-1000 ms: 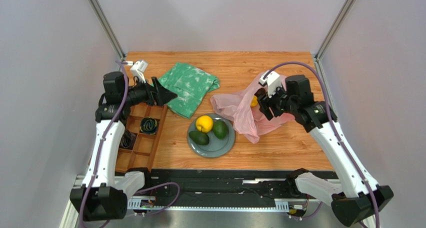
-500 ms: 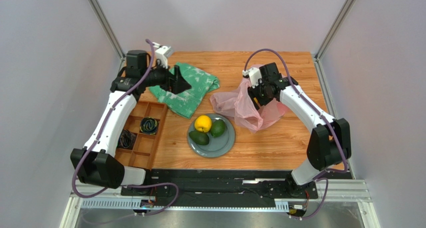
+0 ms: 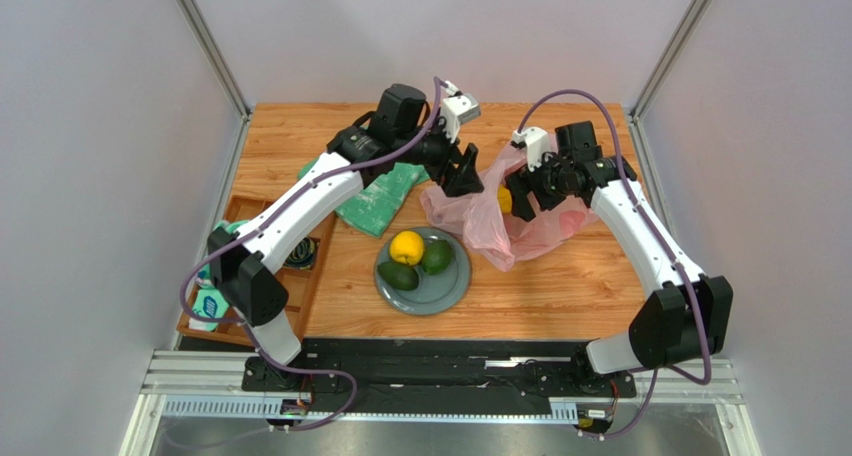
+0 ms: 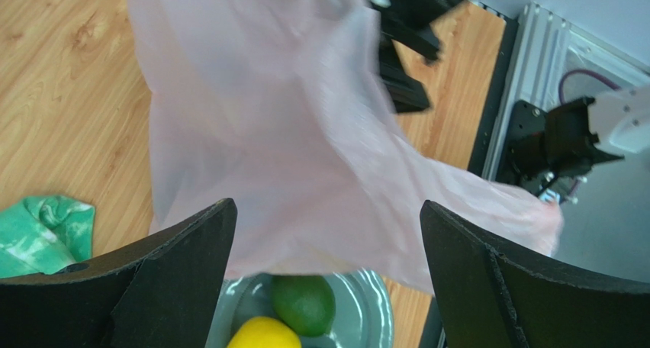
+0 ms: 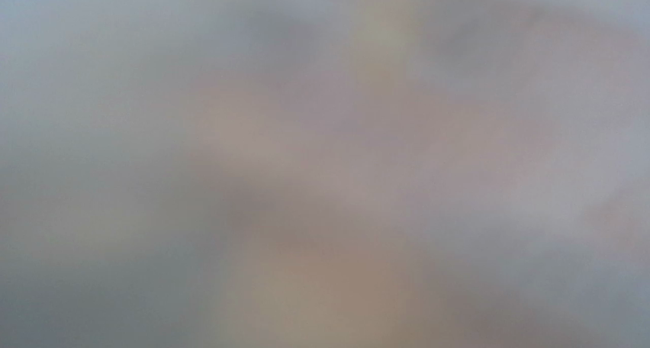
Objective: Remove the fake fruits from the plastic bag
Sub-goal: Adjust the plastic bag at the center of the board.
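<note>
The pink plastic bag (image 3: 480, 214) lies crumpled at the right of the table, and fills the left wrist view as the bag (image 4: 290, 134). A small yellow fruit (image 3: 505, 202) shows at its mouth. My right gripper (image 3: 516, 192) is pushed into the mouth beside that fruit; its wrist view is a pink-grey blur of bag film. My left gripper (image 3: 465, 179) hangs open at the bag's left edge, the film just beyond its fingertips, the gripper (image 4: 326, 211) holding nothing. A yellow-orange citrus (image 3: 407, 247) and two green avocados (image 3: 398, 275) (image 3: 438, 257) rest on the grey plate (image 3: 448, 288). No grape bunch is in view.
A flat green patterned bag (image 3: 378, 198) lies under my left forearm. A wooden compartment tray (image 3: 300, 276) with dark cables stands at the left edge. The plate (image 4: 374, 310) sits right against the bag's near edge.
My left arm has swung from the far left across the green bag to the pink bag's left edge. My right gripper has shifted slightly inside the bag mouth.
</note>
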Controlling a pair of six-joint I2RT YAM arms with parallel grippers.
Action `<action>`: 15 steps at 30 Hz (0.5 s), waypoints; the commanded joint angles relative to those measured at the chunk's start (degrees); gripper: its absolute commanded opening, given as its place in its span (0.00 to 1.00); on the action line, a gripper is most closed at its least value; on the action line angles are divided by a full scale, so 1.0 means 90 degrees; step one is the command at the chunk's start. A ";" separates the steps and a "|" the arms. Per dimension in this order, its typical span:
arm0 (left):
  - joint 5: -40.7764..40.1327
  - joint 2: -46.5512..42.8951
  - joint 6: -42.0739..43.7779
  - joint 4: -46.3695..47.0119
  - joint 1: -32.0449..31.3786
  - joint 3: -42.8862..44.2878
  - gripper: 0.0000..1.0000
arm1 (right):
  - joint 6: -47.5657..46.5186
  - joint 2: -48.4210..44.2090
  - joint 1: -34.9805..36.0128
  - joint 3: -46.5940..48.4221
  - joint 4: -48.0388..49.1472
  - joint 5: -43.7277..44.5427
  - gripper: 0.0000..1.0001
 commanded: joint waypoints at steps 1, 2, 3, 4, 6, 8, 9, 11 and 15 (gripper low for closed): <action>-0.0271 0.0498 -0.0384 0.0231 -0.0292 0.0781 0.99 | 0.0193 -0.0571 0.0038 -0.0400 0.0135 -0.0175 0.84; -0.0543 0.0702 -0.0268 0.0173 -0.0409 0.0908 0.99 | 0.0184 -0.0630 0.0028 -0.0566 0.0174 -0.0136 0.85; -0.1242 0.0820 -0.0035 -0.0089 -0.0661 0.0967 0.99 | 0.0174 -0.0679 0.0028 -0.0616 0.0223 -0.0049 0.85; -0.1423 0.0918 0.0132 -0.0198 -0.0751 0.1006 0.99 | 0.0154 -0.0699 0.0028 -0.0655 0.0282 0.0010 0.85; -0.1319 0.1085 0.0037 -0.0306 -0.0791 0.0949 0.96 | 0.0106 -0.0660 0.0028 -0.0714 0.0360 0.0282 0.86; -0.1113 0.1047 0.0074 -0.0238 -0.0791 0.0832 0.78 | -0.0059 -0.0495 0.0009 -0.0704 0.0448 0.0507 0.86; -0.0958 0.1037 0.0259 -0.0238 -0.0791 0.0850 0.61 | -0.0109 -0.0417 -0.0078 -0.0617 0.0506 0.0673 0.86; -0.1014 0.1153 0.0523 -0.0315 -0.0791 0.1122 0.00 | -0.0187 -0.0144 -0.0245 -0.0490 0.0857 0.0772 0.87; -0.1444 0.1602 0.0788 -0.0141 -0.0451 0.2195 0.00 | -0.0091 0.0608 -0.1024 0.0524 0.1230 0.0958 0.87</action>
